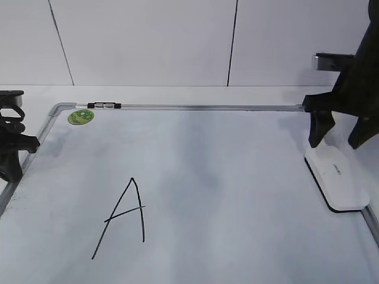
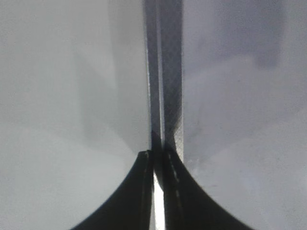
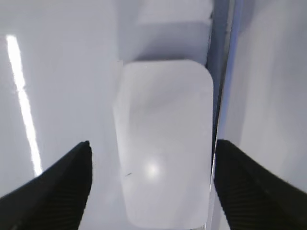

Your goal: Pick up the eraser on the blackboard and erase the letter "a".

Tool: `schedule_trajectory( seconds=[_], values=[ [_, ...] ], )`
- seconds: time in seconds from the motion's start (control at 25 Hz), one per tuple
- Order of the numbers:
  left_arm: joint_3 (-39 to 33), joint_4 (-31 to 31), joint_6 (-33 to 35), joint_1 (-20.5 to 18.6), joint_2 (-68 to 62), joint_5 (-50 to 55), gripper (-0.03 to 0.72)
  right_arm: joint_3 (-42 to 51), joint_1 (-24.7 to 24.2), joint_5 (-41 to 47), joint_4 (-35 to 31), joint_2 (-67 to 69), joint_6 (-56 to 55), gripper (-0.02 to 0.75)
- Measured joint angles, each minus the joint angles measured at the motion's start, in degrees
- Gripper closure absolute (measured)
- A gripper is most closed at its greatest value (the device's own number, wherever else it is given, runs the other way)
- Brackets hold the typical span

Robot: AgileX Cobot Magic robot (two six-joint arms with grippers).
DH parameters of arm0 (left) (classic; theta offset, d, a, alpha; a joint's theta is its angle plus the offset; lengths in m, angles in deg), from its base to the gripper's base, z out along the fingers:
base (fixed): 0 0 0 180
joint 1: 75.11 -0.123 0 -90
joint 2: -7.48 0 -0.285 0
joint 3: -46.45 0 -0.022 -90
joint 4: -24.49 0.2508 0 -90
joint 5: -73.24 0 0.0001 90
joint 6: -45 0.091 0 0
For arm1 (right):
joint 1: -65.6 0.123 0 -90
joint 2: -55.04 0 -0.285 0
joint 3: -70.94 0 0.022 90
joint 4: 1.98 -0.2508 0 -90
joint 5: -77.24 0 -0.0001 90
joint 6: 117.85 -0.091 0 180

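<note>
The eraser (image 1: 339,180), a white rounded block with a dark underside, lies on the whiteboard (image 1: 225,177) against its right frame. My right gripper (image 1: 336,142) hangs open just above the eraser's far end. In the right wrist view the eraser (image 3: 163,143) lies between the open jaws (image 3: 151,153), and neither finger touches it. My left gripper (image 1: 10,160) is shut and empty over the board's left frame; the left wrist view shows the closed jaws (image 2: 158,163) above that frame rail (image 2: 168,72). The small letter "a" is not in view.
A tall capital "A" (image 1: 121,219) is drawn at the board's lower left. A round green sticker (image 1: 80,116) sits at the top left corner beside a small clip (image 1: 103,106) on the top frame. A pale wall stands behind.
</note>
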Motion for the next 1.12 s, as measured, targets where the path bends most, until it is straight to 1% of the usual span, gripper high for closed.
schedule_trajectory(
  seconds=[0.4,0.52,0.6,0.72,0.88,1.12],
  values=[
    [0.0,-0.3,0.0,0.0,0.0,0.1,0.661,-1.4,0.0,0.5,-2.1,-0.4,-0.4,0.145],
    [0.0,-0.4,0.6,0.0,0.0,0.1,0.598,-1.4,0.0,0.5,-2.5,-0.4,-0.4,0.146],
    [0.0,-0.2,0.7,0.0,0.0,0.1,0.524,-1.4,0.0,0.6,-2.6,-0.4,-0.5,0.148],
    [0.1,0.2,0.8,0.0,0.0,0.1,0.449,-1.4,0.0,0.6,-2.7,-0.4,-0.5,0.155],
    [1.5,0.1,0.9,0.0,0.0,2.9,0.418,-1.4,0.0,0.6,-2.7,-0.4,-0.5,0.157],
    [6.9,0.1,0.9,0.0,2.8,8.8,0.414,-1.5,0.0,0.6,-3.2,-0.7,-0.5,0.158]
  ],
)
